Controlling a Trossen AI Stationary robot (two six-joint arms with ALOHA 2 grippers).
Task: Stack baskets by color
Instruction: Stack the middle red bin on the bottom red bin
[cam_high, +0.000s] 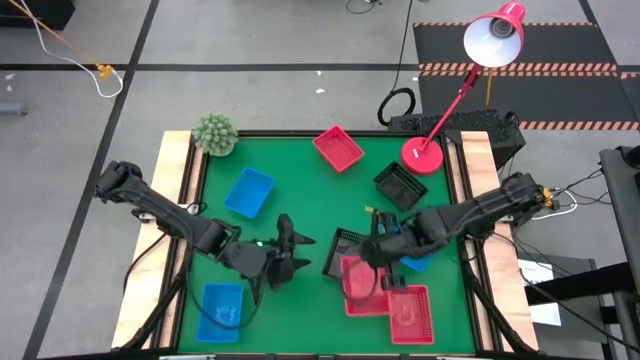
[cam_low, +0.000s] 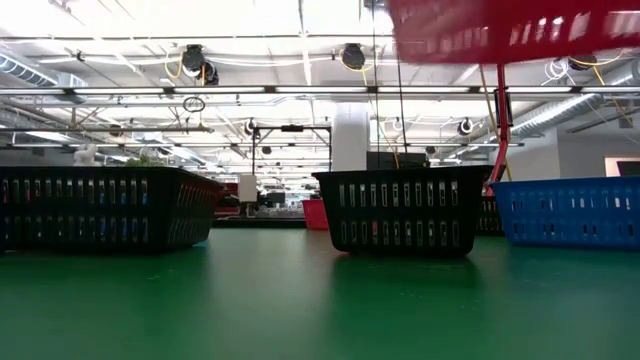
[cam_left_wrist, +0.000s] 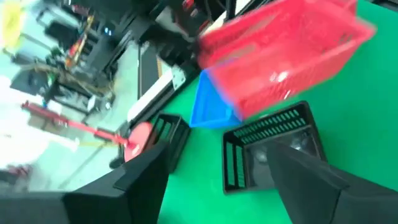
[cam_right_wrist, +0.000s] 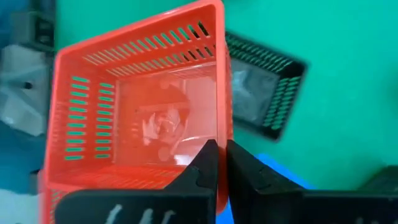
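My right gripper (cam_high: 372, 258) is shut on a red basket (cam_right_wrist: 143, 124), which hangs in the air above the table's near middle (cam_high: 360, 288) and shows at the top of the low view (cam_low: 510, 28). Under its far end a black basket (cam_high: 343, 248) rests on the mat. A second red basket (cam_high: 410, 315) lies at the near right and a third (cam_high: 338, 148) at the far middle. My left gripper (cam_high: 303, 252) hovers open just left of the black basket, with nothing between its fingers (cam_left_wrist: 143, 180). My right gripper pinches the red basket's side wall (cam_right_wrist: 221, 134) near a corner, with one finger inside the basket and one outside. The fingers come from above, slanting down. The basket hangs below them, open side up and lifted clear of the mat.
Two blue baskets (cam_high: 249, 192) (cam_high: 221, 310) lie on the left half; a third (cam_high: 415, 263) shows partly under my right arm. Another black basket (cam_high: 400, 185) sits beside the red lamp base (cam_high: 422, 155). A small plant (cam_high: 214, 133) stands at the far left corner.
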